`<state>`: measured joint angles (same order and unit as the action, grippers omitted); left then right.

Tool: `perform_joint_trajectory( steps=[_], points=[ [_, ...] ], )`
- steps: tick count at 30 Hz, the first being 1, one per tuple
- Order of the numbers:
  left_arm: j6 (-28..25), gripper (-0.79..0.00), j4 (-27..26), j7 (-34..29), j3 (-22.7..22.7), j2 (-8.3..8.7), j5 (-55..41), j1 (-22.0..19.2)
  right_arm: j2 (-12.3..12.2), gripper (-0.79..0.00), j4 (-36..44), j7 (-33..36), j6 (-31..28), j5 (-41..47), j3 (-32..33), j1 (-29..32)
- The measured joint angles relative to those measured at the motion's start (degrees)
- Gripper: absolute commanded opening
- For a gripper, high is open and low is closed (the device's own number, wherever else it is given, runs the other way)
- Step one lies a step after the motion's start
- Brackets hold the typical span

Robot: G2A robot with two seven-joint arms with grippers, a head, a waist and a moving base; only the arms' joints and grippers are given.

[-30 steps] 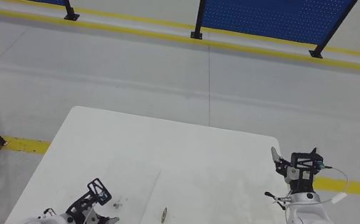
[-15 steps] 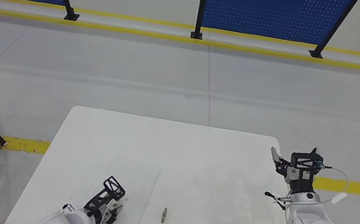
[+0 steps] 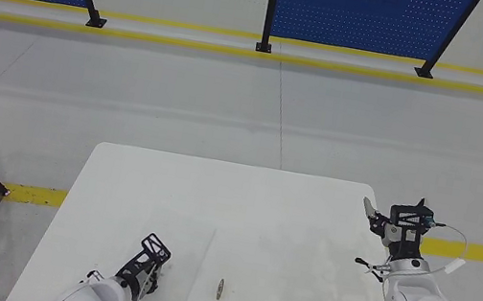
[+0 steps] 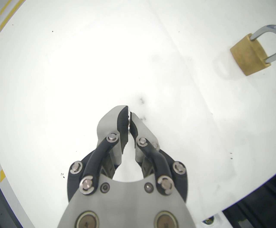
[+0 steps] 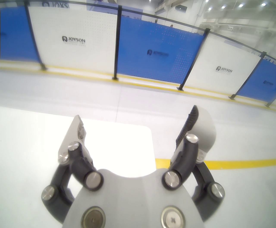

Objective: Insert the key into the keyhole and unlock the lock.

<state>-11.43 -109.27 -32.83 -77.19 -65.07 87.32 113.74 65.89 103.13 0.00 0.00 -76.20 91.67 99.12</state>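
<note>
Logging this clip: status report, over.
Left gripper shut on key. Right gripper open, by table edge. Padlock lies apart, nothing between.

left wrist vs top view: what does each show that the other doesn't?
Left wrist: thin silver metal key, edge-on, pinched in the shut left gripper; silver shackle of the brass padlock.
Top: right gripper by the right edge of the white table; blue and white fence panels.
Both: the table, the padlock lying apart from the left gripper.
</note>
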Motion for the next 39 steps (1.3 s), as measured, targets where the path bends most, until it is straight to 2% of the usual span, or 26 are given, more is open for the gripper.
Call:
perform_joint_trajectory(
  steps=[11, 14, 20, 25, 33, 39],
  points=[
    [-0.1, -0.785, -2.7, 1.1, -1.1, 0.28, 0.4, 1.3, 0.0, 0.000, 0.0, 0.0, 0.0, 0.0, 0.0, 0.0],
    [-0.7, -0.785, -4.7, 2.7, -2.4, 0.44, -1.2, 2.8, 0.0, 0.000, 0.0, 0.0, 0.0, 0.0, 0.0, 0.0],
    [-4.0, -0.785, -9.2, 8.6, -7.6, 0.80, -10.7, 6.3, 0.0, 0.000, 0.0, 0.0, 0.0, 0.0, 0.0, 0.0],
    [-10.9, -0.785, -10.0, 15.6, -12.0, 1.11, -22.2, 8.1, 0.0, 0.000, 0.0, 0.0, 0.0, 0.0, 0.0, 0.0],
    [-28.4, -0.785, -8.0, 23.2, -17.6, 2.00, -35.6, 9.5, 0.0, 0.000, 0.2, 0.1, -0.3, -0.4, -0.2, 0.1],
    [-35.6, -0.785, -6.0, 27.1, -20.3, 2.38, -38.5, 9.6, 0.1, 0.000, 6.1, 0.8, -4.0, -7.2, -5.3, 5.3]
  ],
)
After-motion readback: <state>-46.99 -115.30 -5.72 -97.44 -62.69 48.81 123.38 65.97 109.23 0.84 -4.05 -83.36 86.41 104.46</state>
